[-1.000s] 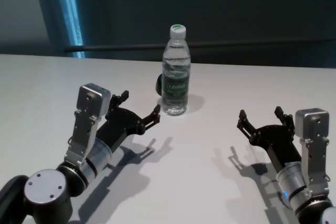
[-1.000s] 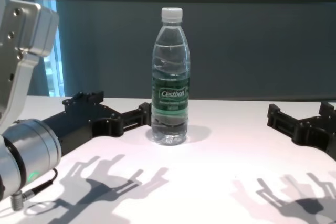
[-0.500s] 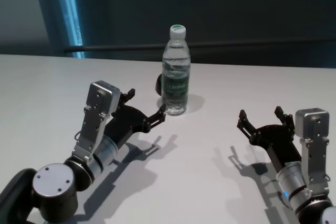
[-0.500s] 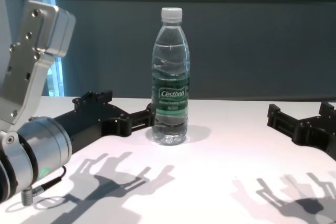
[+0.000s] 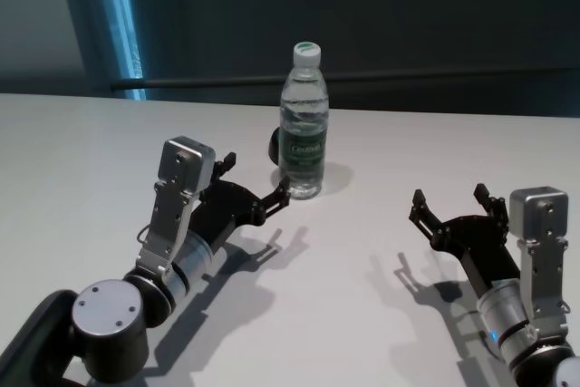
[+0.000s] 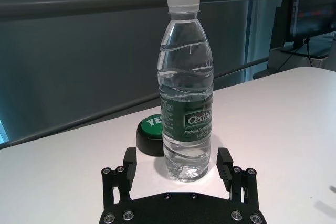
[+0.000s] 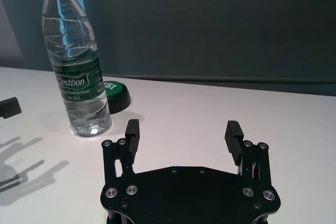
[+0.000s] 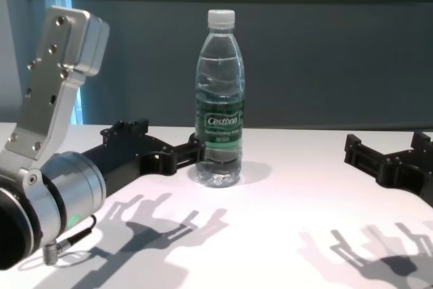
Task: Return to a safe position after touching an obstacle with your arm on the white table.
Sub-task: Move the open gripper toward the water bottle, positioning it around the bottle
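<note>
The obstacle, a tall clear water bottle (image 5: 302, 124) with a white cap and dark green label, stands upright on the white table (image 5: 362, 314). My left gripper (image 5: 255, 176) is open and low over the table, right against the bottle's left side. In the left wrist view the bottle (image 6: 186, 98) stands in the mouth of the open left gripper (image 6: 177, 157). One fingertip (image 8: 195, 149) looks to touch it near the base. My right gripper (image 5: 449, 198) is open and holds nothing, well to the bottle's right.
A small low black-and-green round object (image 5: 275, 144) sits just behind the bottle, also seen as the round object (image 6: 149, 135) in the left wrist view. A dark rail (image 5: 408, 79) runs along the table's far edge.
My left arm has moved forward and right toward the bottle, bringing its fingertip up to the bottle's base. The bottle stays upright. The right arm has not moved.
</note>
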